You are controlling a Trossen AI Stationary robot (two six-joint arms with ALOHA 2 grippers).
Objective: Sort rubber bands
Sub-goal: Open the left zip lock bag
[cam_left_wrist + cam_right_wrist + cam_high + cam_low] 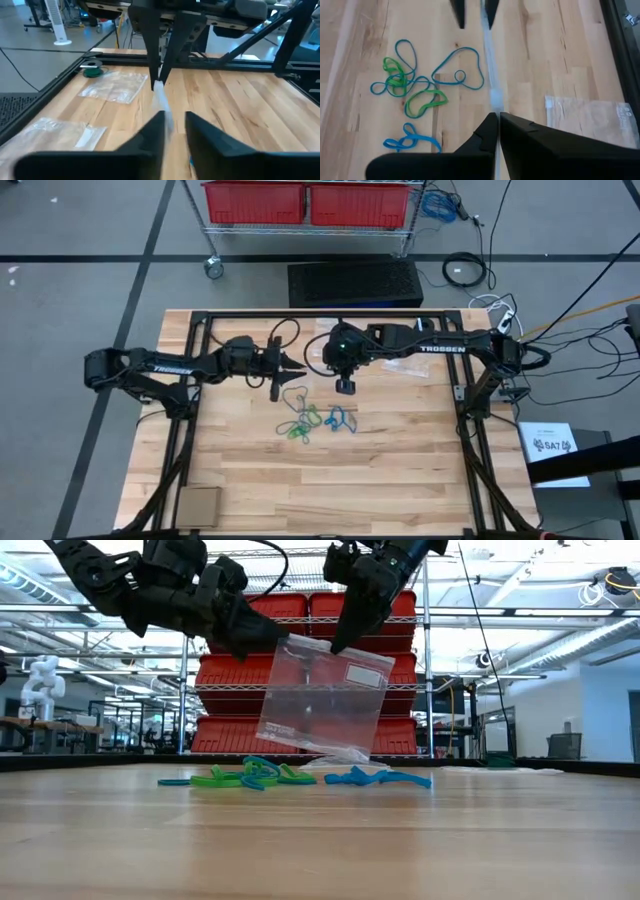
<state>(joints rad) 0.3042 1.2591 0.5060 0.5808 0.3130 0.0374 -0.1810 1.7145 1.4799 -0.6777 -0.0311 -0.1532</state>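
The rubber bands point(310, 420), green and blue loops, lie loose in a small heap on the wooden table point(400, 470); they also show in the low view point(290, 777) and the right wrist view point(420, 80). A clear plastic bag point(320, 700) hangs above and just behind them. My right gripper point(498, 122) is shut on its top edge. My left gripper point(175, 125) is open, its fingers on either side of the bag's upper corner point(288, 640). Both wrist views see the bag edge-on point(161, 97). My right gripper pinches the bag's top edge point(495, 100) about midway along, between its two fingers, coming from above and pointing down. The bag hangs tilted below the fingers point(345, 635), one upper corner higher than the other. My left gripper: I cannot tell whether a finger touches the bag.
More clear bags lie flat on the far part of the table point(115, 85) point(55, 132) point(590, 117), with a green roll point(92, 72) near the far rail. A cardboard piece point(198, 505) sits at the near left corner. Black frame rails point(190, 380) border the table.
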